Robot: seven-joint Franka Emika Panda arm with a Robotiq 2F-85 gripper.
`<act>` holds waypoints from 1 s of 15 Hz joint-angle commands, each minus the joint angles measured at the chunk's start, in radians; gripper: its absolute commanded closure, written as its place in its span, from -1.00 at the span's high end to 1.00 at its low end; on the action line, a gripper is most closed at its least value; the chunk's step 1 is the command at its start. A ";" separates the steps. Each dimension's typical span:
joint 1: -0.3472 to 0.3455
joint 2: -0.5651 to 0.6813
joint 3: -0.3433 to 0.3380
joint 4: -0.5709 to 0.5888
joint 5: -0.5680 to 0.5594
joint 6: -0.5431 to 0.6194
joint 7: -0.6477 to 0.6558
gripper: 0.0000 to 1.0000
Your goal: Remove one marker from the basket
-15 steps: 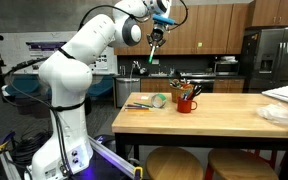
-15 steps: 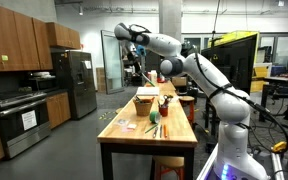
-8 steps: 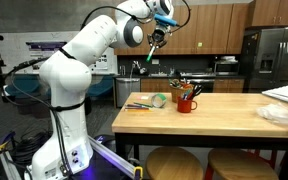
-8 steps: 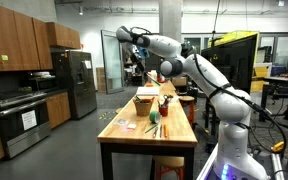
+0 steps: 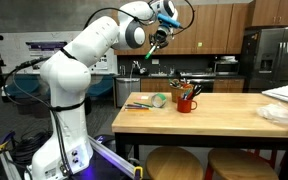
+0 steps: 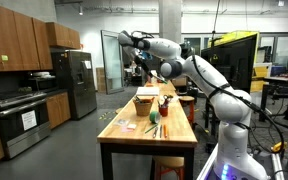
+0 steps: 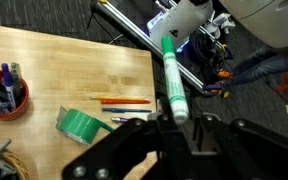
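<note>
My gripper [image 7: 174, 125] is shut on the green marker [image 7: 171, 78], which sticks out from between the jaws in the wrist view. In an exterior view the gripper [image 5: 158, 38] is raised high above the table's left end with the marker [image 5: 151, 55] hanging below it. The red mug [image 5: 187, 101] stands on the wooden table [image 5: 224, 118] with pens sticking out, to the right of and well below the gripper. It also shows at the left edge of the wrist view [image 7: 6, 100]. In the other exterior view the gripper [image 6: 136, 45] is high above the table.
A pale green round object [image 7: 82, 123] lies on the table with loose pens [image 7: 124, 101] next to it. A white stack [image 5: 284, 96] sits at the table's far right. Two stools [image 5: 174, 162] stand in front. Cables and equipment [image 7: 229, 60] lie beyond the table edge.
The gripper with the green marker has shifted a little sideways.
</note>
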 commanded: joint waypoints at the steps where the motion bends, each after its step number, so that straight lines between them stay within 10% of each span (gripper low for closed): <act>1: 0.002 0.033 0.008 0.058 -0.027 -0.048 -0.095 -0.91; 15: -0.045 0.031 0.065 0.023 0.139 0.155 -0.254 -0.91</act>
